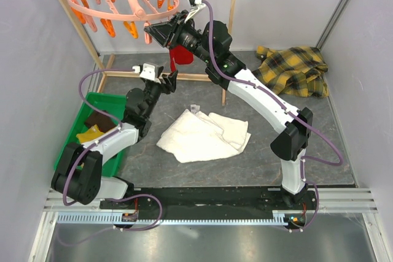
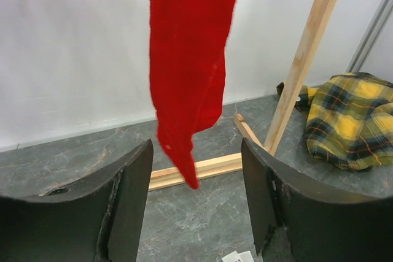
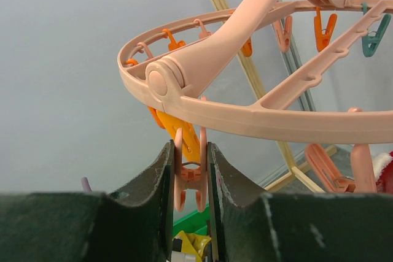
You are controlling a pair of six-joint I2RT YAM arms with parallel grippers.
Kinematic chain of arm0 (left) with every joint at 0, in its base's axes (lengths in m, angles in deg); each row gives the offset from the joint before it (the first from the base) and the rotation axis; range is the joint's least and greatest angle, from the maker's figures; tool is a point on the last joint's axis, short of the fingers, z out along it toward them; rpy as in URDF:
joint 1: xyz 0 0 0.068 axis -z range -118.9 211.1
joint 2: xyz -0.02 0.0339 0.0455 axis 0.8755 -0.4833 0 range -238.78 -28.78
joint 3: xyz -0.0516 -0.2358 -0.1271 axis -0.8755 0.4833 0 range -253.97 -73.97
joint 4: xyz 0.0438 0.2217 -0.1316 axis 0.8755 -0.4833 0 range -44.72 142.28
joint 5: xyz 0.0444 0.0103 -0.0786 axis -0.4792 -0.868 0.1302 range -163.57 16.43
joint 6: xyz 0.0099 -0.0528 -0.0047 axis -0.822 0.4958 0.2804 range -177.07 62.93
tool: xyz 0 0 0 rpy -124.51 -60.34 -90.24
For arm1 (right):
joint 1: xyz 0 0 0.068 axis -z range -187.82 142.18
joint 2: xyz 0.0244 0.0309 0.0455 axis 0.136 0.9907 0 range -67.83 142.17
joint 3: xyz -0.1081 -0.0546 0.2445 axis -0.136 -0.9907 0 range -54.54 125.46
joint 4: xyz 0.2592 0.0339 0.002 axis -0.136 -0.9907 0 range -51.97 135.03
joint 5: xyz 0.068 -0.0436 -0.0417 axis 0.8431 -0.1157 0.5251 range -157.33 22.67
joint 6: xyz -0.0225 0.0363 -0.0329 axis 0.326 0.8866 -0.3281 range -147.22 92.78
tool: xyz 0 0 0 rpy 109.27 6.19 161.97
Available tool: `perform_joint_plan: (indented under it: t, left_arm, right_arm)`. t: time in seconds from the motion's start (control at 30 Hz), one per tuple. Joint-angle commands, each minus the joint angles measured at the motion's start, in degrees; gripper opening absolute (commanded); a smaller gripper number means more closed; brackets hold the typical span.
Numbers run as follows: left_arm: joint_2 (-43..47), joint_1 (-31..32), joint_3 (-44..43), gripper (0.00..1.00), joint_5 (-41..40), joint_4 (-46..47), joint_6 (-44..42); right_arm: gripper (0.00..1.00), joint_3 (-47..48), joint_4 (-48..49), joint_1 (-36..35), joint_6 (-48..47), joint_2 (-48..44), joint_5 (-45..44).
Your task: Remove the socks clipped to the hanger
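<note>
– So, where is the red sock (image 2: 187,78) found?
– It is seen hanging limp below the hanger (image 3: 276,124), with its lower end dangling between the fingers of the left gripper (image 2: 196,146). Its upper end is cut off in the left wrist view and hidden behind the right arm from above, so what it hangs from cannot be told.
– Is it gripped by the left gripper?
– No. Those jaws are held wide apart, and a gap is left on each side of the fabric.
– And the right gripper (image 3: 189,151)?
– Its jaws are closed narrowly on a pink clip (image 3: 188,179), which hangs from the ring just below the round joint where a crossbar meets the rim.
– Where are the other socks?
– A brown sock (image 1: 101,118) and a mustard sock (image 1: 89,133) are laid in the green bin (image 1: 98,96) at the left side of the table (image 1: 276,151), beside the left arm.
– What is seen further out?
– A white towel (image 1: 206,134) is spread crumpled between the two arms. A plaid shirt (image 1: 295,69) is heaped at the far right. A wooden frame (image 2: 304,59) is stood at the back, one post rising between the sock and the shirt.
</note>
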Motion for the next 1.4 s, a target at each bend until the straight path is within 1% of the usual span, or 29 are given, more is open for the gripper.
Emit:
perform_joint_plan:
  t: [0.0,0.17,0.23,0.27,0.3,0.37,0.4,0.47,0.5,0.57,0.6,0.67,0.7,0.8,0.97,1.0,1.13,1.23,1.37]
  left_arm:
    - [-2.2,0.0,-4.3,0.67,-3.1,0.2,-1.7]
    - [-4.5,0.1,-7.2,0.67,-2.7,-0.6,-2.6]
    - [-5.4,0.1,-7.9,0.63,-2.0,-0.7,-2.5]
    - [-5.6,0.0,-7.8,0.56,-0.2,-0.8,-2.7]
    - [-5.4,0.0,-7.7,0.26,0.6,-1.2,-2.8]
    - [-3.6,0.0,-6.3,0.02,1.5,-1.2,-2.5]
    - [-2.7,0.1,-5.6,0.02,2.2,-1.2,-1.9]
    - [0.5,0.0,-3.5,0.02,2.2,-2.2,-1.2]
    - [1.7,0.1,-2.9,0.02,2.1,-3.3,-0.4]
    - [5.7,0.0,-1.5,0.02,2.0,-7.2,0.7]
    - [7.2,0.0,-0.9,0.02,2.2,-8.1,1.8]
    - [9.7,0.1,0.8,0.02,2.9,-9.9,3.0]
    - [12.5,0.0,1.4,0.02,3.2,-10.4,3.9]
    - [17.5,0.0,2.6,0.02,4.9,-13.4,5.0]
    - [22.4,0.0,1.0,0.02,7.5,-19.7,5.4]
    - [23.2,0.0,0.8,0.02,7.8,-21.6,5.5]
    - [27.5,0.0,1.6,0.02,7.4,-24.4,6.2]
    - [29.2,0.0,2.7,0.02,7.0,-25.7,6.1]
    - [31.8,0.0,3.0,0.02,6.6,-28.1,6.9]
  right_arm:
    - [0.24,1.6,0.2,-0.8,0.0,-3.4,1.2]
    - [0.24,1.3,0.1,-0.8,-0.2,-4.0,1.3]
    - [0.25,1.2,0.2,-0.8,0.1,-4.2,1.7]
    - [0.25,1.2,0.2,-0.8,0.2,-4.4,1.9]
    - [0.26,1.1,0.1,-0.8,0.1,-4.4,2.2]
    - [0.28,1.2,-0.9,-0.8,-0.6,-4.8,2.0]
    - [0.32,1.2,-1.4,-0.8,-1.1,-4.8,1.7]
    - [0.36,1.0,-3.7,-0.8,-3.7,-5.3,1.3]
    - [0.41,1.0,-5.2,-0.8,-4.2,-5.6,0.6]
    - [0.47,0.7,-9.2,-0.8,-5.7,-6.7,-1.4]
    - [0.55,-0.3,-9.4,-0.8,-6.3,-7.5,-1.5]
    - [0.62,-3.5,-9.9,-0.8,-7.6,-10.1,-2.7]
    - [0.66,-4.3,-10.3,-0.8,-8.4,-10.9,-2.9]
    - [0.72,-6.3,-12.2,-0.8,-12.2,-13.8,-4.5]
    - [0.72,-7.5,-18.1,-0.6,-17.3,-17.3,-11.1]
    - [0.71,-7.5,-18.7,-0.7,-18.2,-17.4,-13.8]
    - [0.68,-5.6,-21.6,-0.7,-21.5,-16.4,-19.2]
    - [0.67,-2.7,-23.1,-0.6,-21.7,-14.3,-19.1]
    - [0.68,0.1,-23.8,-0.5,-22.2,-11.1,-12.9]
